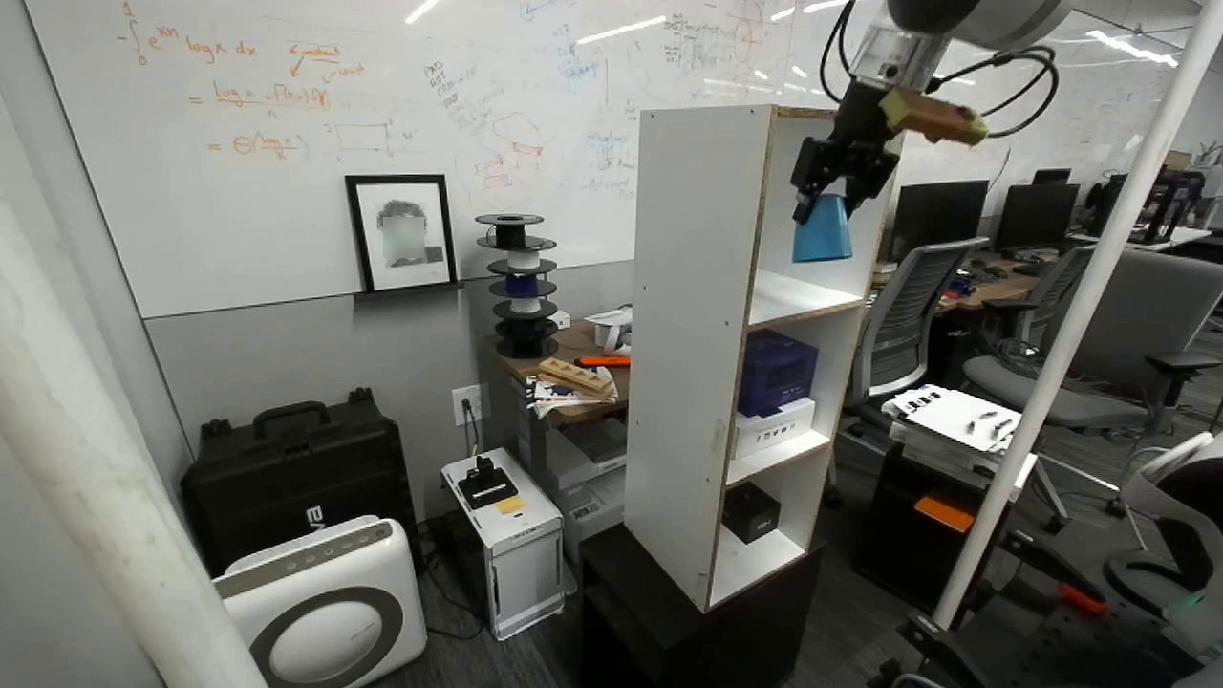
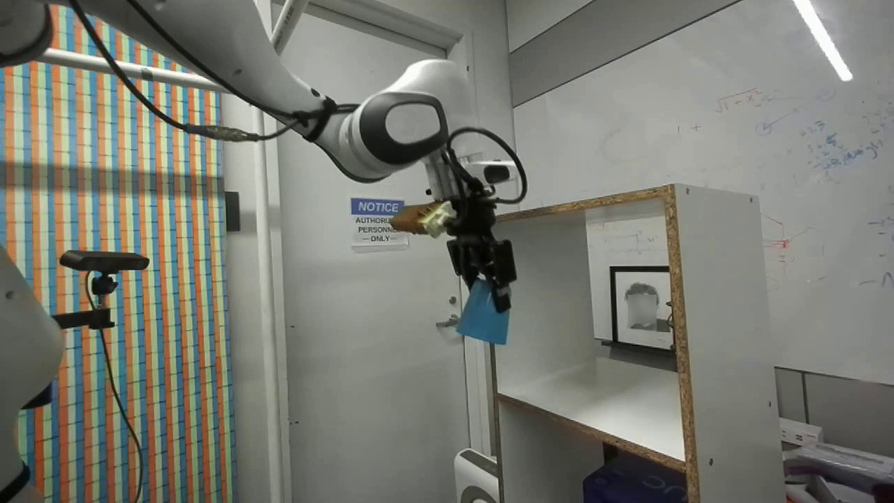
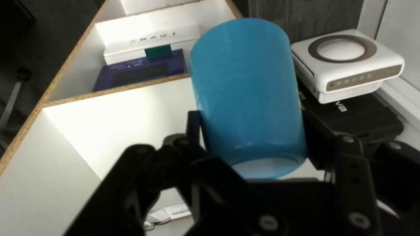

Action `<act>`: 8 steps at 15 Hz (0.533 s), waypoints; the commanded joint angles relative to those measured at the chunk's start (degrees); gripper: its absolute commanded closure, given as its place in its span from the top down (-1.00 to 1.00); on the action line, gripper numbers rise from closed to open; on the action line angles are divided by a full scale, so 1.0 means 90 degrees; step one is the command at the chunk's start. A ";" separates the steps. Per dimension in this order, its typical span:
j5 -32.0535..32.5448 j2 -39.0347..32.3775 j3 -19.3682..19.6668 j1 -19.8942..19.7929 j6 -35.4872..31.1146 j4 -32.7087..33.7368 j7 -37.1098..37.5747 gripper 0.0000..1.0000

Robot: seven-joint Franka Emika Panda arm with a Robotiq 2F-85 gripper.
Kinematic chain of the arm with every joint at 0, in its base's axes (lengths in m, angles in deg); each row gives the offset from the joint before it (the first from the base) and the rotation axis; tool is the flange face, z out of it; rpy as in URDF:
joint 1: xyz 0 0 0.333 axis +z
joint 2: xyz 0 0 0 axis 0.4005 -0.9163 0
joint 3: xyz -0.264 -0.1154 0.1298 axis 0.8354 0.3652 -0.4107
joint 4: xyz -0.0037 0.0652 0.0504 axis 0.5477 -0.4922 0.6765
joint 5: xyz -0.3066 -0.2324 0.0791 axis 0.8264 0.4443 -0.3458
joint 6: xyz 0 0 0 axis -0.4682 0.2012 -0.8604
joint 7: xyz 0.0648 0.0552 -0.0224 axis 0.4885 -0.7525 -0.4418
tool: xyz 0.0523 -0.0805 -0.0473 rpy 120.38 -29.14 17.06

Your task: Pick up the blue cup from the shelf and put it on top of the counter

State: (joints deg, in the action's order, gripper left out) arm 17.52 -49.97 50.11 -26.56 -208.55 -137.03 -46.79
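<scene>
Hand aloft, blue cup clasped beneath

Claw observed before the shelf at its uppermost compartment, cup in its grip. Below the claw, the middle compartment holds a box resting on a carton; the bottom compartment holds a single box. In an exterior view, I find left of the claw a spool stack on a desk, and farther left a framed portrait. Far left and lower, an appliance stands in front of a hard case. Right of the claw, a chair stands before a monitor. In an exterior view, a door lies behind the claw, its notice to the left.
</scene>
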 commanded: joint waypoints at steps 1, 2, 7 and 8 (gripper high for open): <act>-0.0114 0.0701 -0.0110 0.0101 0.1799 0.0621 0.0305 -0.07; -0.0140 0.0770 -0.0150 0.0117 0.2289 0.0950 0.0417 -0.07; -0.0134 0.0457 -0.0336 0.0115 0.3906 0.2830 0.0981 -0.07; -0.0081 0.0402 -0.0388 0.0080 0.3515 0.3059 0.1150 -0.07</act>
State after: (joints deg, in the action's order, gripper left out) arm 17.02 -42.63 47.61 -25.60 -176.88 -119.01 -40.25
